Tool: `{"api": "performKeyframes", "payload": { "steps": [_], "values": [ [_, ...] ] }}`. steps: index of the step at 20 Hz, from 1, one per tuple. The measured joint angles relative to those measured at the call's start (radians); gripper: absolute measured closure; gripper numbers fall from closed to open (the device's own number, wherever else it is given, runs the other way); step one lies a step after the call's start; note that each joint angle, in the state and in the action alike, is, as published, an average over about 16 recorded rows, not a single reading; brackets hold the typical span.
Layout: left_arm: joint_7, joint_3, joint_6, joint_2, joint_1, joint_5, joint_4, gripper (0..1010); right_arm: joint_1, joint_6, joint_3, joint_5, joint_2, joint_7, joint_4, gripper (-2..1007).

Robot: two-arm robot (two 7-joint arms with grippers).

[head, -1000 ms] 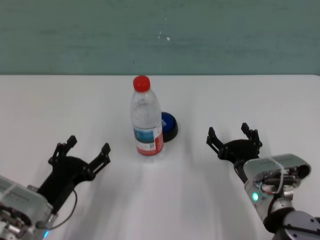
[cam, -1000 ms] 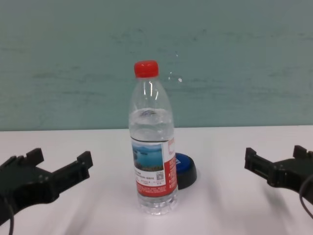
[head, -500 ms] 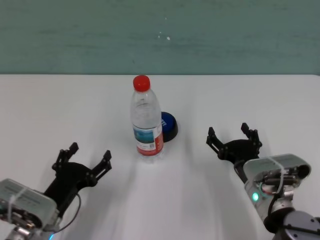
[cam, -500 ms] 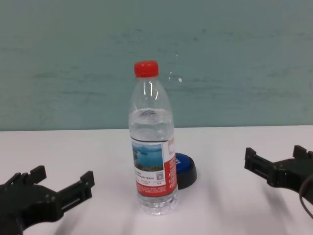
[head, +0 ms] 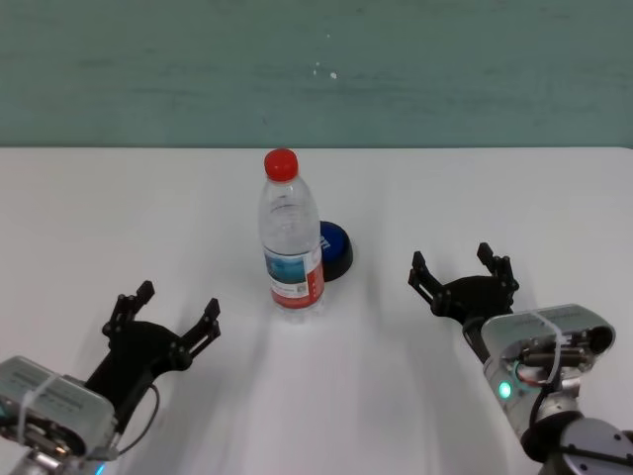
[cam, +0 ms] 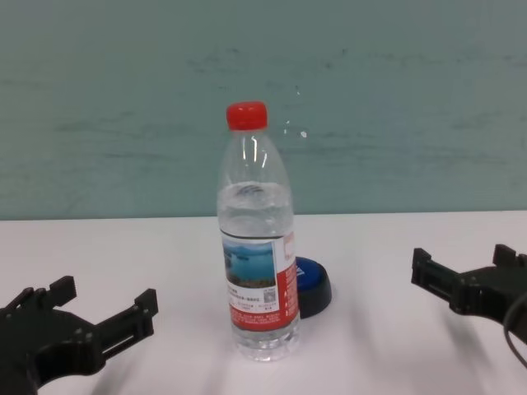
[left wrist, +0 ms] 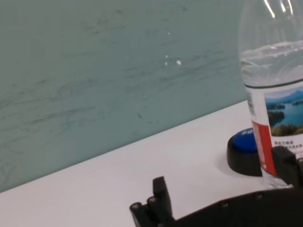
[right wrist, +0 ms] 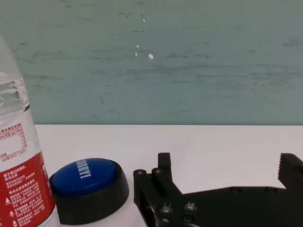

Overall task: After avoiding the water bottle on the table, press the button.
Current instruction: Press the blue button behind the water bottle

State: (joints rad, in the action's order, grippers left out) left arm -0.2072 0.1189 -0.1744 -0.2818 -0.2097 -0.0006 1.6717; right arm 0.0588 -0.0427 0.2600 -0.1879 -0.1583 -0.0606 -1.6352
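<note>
The water bottle [head: 290,237] stands upright mid-table, clear plastic with a red cap and a lake-picture label [cam: 257,284]. Right behind it, partly hidden, sits the button [head: 333,250], a blue dome on a black base [right wrist: 89,189]. My left gripper [head: 163,314] is open, low over the table [head: 119,208] to the bottle's near left. On the bottle's right my right gripper [head: 462,273] is open too, level with the button and well apart from it. The left wrist view shows the bottle [left wrist: 277,94] with the button [left wrist: 242,152] beside it.
A teal wall [head: 316,69] runs along the table's far edge. White tabletop spreads wide on both sides of the bottle and between the two grippers.
My left gripper has drawn back toward the near edge and sunk lower. The right gripper, bottle and button have stayed put.
</note>
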Motion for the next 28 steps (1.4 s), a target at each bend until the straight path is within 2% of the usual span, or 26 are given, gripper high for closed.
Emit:
{"api": "performKeyframes", "payload": {
  "steps": [19,24,28],
  "values": [
    [0.001,-0.001,-0.006,-0.001,-0.001,0.005,0.000,10,0.002,0.001,0.000,0.002,-0.002,0.002,-0.004,1],
    [0.001,-0.001,-0.006,-0.001,-0.001,0.004,0.000,10,0.018,0.010,-0.001,0.008,-0.016,0.022,-0.039,1],
    [0.001,-0.001,-0.006,-0.001,-0.001,0.004,0.000,10,0.038,0.026,0.002,0.009,-0.034,0.061,-0.078,1]
  ]
}}
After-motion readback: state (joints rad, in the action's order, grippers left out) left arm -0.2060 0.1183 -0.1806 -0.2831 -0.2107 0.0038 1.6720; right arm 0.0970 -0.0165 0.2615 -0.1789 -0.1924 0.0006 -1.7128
